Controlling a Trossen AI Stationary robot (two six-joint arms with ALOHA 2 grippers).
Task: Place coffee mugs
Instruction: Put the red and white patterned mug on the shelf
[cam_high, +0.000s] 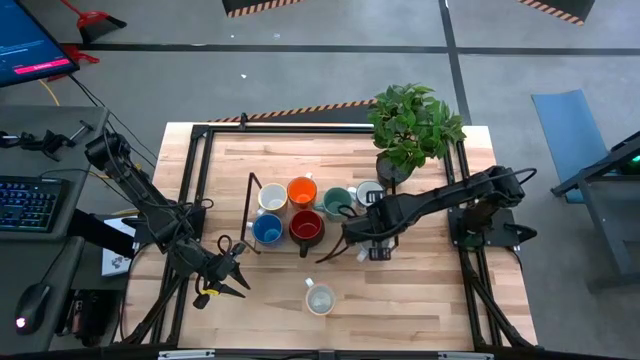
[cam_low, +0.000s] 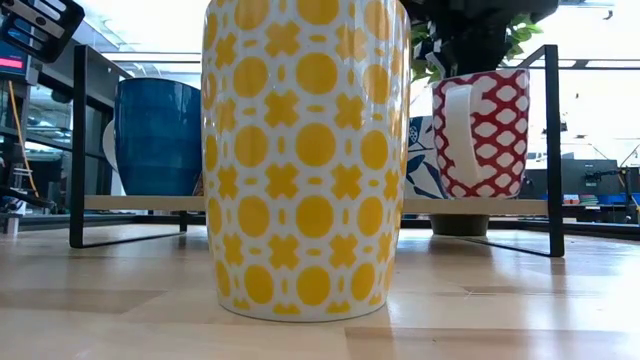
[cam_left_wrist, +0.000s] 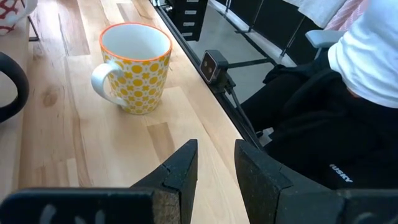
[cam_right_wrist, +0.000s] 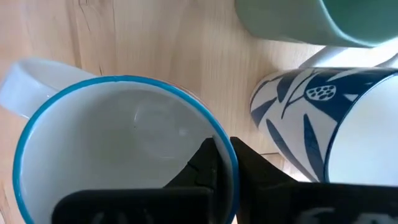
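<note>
One blue-rimmed mug (cam_right_wrist: 118, 149), rim apparently pinched by right gripper (cam_right_wrist: 225, 163), left gripper (cam_left_wrist: 214, 163) narrowly parted

Potted plant (cam_high: 412, 128) — black wire rack (cam_high: 250, 195)

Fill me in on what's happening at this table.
The robot is sorting coffee mugs onto a low black rack. The right end effector pinches the rim of a blue-rimmed white mug on the rack. The left end effector waits near the front edge, open. A yellow-patterned mug stands alone nearby.
</note>
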